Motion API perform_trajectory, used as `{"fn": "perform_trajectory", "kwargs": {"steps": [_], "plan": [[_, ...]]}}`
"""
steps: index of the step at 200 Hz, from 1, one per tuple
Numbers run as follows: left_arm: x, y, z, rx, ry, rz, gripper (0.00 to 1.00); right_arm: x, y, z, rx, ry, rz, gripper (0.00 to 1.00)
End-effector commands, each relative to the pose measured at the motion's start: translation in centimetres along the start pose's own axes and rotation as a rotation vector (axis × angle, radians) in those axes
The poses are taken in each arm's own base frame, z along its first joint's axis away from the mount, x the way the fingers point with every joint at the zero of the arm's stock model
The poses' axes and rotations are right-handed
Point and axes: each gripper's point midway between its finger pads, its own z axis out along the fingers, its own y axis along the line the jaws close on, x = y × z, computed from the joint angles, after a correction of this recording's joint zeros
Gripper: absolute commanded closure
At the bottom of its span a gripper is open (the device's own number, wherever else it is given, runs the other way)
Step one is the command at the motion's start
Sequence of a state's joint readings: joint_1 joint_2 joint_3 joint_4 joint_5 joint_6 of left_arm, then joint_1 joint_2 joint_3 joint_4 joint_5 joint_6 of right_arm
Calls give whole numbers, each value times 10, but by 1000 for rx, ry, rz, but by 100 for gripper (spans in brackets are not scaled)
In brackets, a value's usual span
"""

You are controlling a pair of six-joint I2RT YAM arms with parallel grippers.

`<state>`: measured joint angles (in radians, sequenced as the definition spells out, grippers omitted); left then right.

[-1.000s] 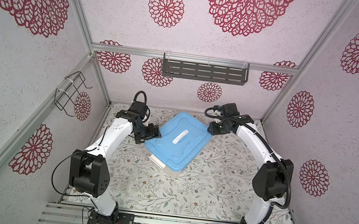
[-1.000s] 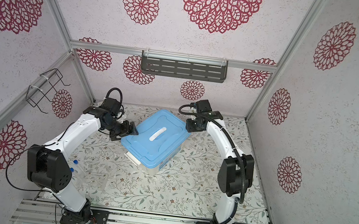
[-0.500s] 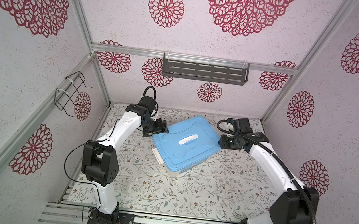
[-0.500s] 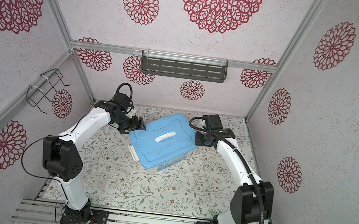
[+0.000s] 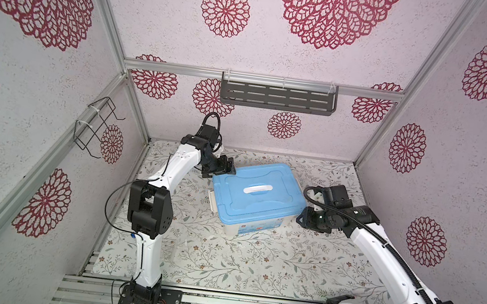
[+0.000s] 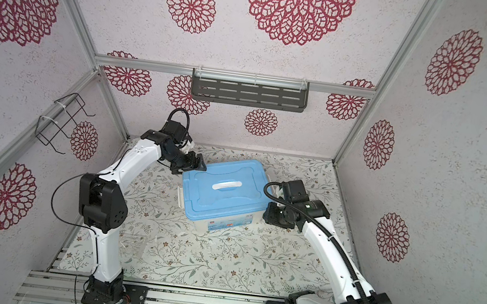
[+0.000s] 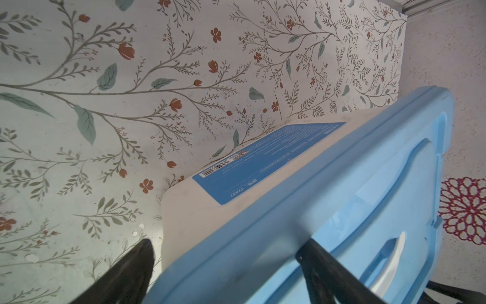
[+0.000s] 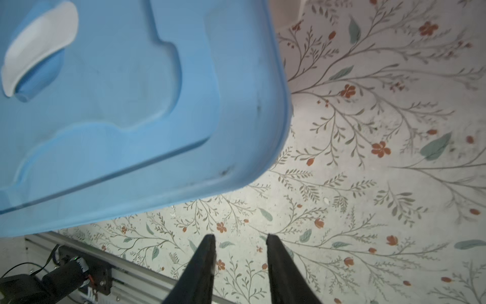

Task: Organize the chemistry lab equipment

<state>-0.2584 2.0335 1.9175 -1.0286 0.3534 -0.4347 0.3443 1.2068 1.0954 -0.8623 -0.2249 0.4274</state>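
Little of the chemistry lab equipment shows. A faint clear boxy shape, maybe the rack [image 6: 131, 244], lies on the mat by the left arm's base. The big white tub [image 5: 245, 227] stands mid-table under its blue lid [image 5: 257, 198] [image 6: 224, 194]. My left gripper [image 5: 227, 169] [image 6: 199, 164] [image 7: 223, 246] is open wide at the lid's far-left corner. One finger hangs beside the tub wall [image 7: 189, 210] and the other lies over the lid [image 7: 342, 210]. My right gripper [image 5: 300, 218] [image 6: 266, 215] [image 8: 240, 237] is open over the mat, just off the lid's [image 8: 131, 105] near-right corner, with nothing between its fingers.
A grey slotted shelf [image 5: 277, 97] hangs on the back wall and a black wire holder [image 5: 97, 127] on the left wall. A metal rail [image 5: 217, 301] runs along the table's front edge. A small blue speck [image 5: 132, 235] beside the left arm is too small to identify.
The tub has turned and slid to the right, with the left gripper staying at its far-left corner. The right gripper has drawn back from the far-right corner to the near-right side, apart from the tub.
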Motion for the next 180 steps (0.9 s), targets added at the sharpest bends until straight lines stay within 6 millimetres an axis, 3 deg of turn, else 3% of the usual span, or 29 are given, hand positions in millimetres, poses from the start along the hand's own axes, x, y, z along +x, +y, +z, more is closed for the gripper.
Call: {"fn": "perform_trajectory", "kwargs": {"steps": [1,12,17,34,57,72,85,91,95,98,113,141,180], "plan": [[-11,21,-19,-43,-45,-9,6,-13,14,-26,-31,-50,-16,57],[-14,25,-30,-38,-74,-27,5,-26,18,-35,-38,-78,-42,52],[-17,20,-49,-25,-121,-20,4,-32,21,-38,-52,-87,-51,50],[-22,23,-74,-16,-196,-31,3,-55,27,-42,-103,-118,-64,46],[-19,28,-103,0,-263,-59,2,-90,22,-38,-146,-157,-39,42],[-8,28,-109,11,-261,-66,3,-113,14,-27,-180,-179,-1,39],[6,27,-106,33,-231,-88,3,-131,3,-18,-188,-216,46,35],[14,26,-104,50,-216,-104,3,-138,-2,-15,-175,-243,73,23],[19,27,-102,58,-205,-118,3,-142,-4,-12,-181,-261,86,4],[23,27,-100,66,-196,-128,3,-144,-4,-11,-195,-270,91,1],[39,27,-95,98,-179,-148,3,-149,0,-1,-277,-272,113,1],[62,26,-83,154,-162,-177,6,-141,-3,25,-333,-195,136,1],[76,20,-62,219,-122,-222,5,-137,5,45,-452,-173,144,8]]}}
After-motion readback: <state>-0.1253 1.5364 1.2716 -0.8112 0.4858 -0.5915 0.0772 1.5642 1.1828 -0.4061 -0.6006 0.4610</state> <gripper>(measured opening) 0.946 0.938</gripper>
